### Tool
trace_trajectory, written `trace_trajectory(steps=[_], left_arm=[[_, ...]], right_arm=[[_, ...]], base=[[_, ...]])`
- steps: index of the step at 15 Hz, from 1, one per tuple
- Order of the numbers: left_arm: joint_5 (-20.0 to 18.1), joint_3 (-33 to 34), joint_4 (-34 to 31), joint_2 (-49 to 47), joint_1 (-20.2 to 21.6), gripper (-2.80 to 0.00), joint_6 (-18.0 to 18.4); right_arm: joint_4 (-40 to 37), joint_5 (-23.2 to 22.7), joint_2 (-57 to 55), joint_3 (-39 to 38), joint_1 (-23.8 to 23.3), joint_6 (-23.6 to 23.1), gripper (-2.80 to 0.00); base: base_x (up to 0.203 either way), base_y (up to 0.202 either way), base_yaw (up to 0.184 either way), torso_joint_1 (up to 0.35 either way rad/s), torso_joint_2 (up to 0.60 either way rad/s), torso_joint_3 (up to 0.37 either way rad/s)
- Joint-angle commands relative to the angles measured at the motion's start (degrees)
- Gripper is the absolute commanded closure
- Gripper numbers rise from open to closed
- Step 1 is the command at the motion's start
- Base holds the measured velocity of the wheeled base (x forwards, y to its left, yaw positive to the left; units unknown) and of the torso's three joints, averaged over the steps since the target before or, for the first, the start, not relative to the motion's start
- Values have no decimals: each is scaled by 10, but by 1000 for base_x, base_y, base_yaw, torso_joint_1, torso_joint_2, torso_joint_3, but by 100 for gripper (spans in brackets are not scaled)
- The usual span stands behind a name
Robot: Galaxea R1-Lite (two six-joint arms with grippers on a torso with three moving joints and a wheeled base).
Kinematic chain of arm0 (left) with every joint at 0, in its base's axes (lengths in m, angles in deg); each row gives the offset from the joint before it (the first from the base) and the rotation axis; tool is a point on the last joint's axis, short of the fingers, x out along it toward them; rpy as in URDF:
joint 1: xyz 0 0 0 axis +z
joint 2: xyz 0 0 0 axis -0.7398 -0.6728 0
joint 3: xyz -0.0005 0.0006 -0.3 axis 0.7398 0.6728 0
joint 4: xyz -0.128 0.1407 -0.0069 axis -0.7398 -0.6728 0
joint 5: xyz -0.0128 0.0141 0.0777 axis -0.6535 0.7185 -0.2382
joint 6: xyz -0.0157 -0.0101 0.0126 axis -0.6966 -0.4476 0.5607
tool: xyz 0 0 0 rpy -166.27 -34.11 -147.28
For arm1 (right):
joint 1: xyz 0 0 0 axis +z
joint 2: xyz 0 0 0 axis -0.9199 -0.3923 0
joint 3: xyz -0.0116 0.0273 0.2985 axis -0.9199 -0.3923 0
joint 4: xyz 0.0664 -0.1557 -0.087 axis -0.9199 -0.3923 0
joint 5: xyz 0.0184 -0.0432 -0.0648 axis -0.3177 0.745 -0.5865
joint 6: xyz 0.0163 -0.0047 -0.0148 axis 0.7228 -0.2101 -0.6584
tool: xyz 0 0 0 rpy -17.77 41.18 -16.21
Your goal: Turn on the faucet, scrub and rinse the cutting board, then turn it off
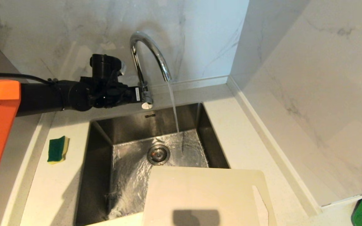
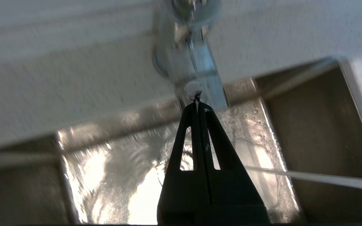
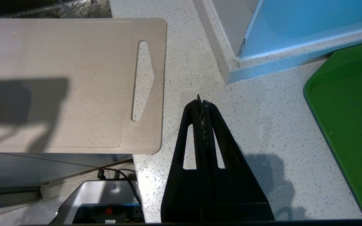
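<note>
The chrome gooseneck faucet stands behind the sink, and water runs from its spout into the basin. My left gripper reaches in from the left, shut and empty. Its tips are right at the stubby lever at the faucet's base. The cream cutting board lies flat over the sink's near right corner and the counter, its handle slot to the right. My right gripper hangs shut and empty over the counter, right of the board and out of the head view.
A green-and-yellow sponge lies on the counter left of the steel sink. A green tray sits at the near right. Marble walls close in behind and on the right. The robot's base shows below the counter edge.
</note>
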Motion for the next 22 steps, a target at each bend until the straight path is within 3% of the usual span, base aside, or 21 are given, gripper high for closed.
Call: trace_trajectory(steps=[1,8,11,15,22], left_arm=[[2,0,13,-2,0,0,8],[21,0,26,2,0,0,10],[19,8,-3,33,0,0,9],[2,67,-105,160,3,0,27],[-20,257,-165,443,54,0,92]], right_arm=[[-1,0,0,0,0,0,0],[-1,0,0,0,0,0,0],[-1,0,0,0,0,0,0],[-1,0,0,0,-1,0,0],[-1,0,0,0,0,0,0]], base=[[0,0,0,0,0,0],[0,0,0,0,0,0],[0,0,0,0,0,0],[0,0,0,0,0,0],[0,0,0,0,0,0]])
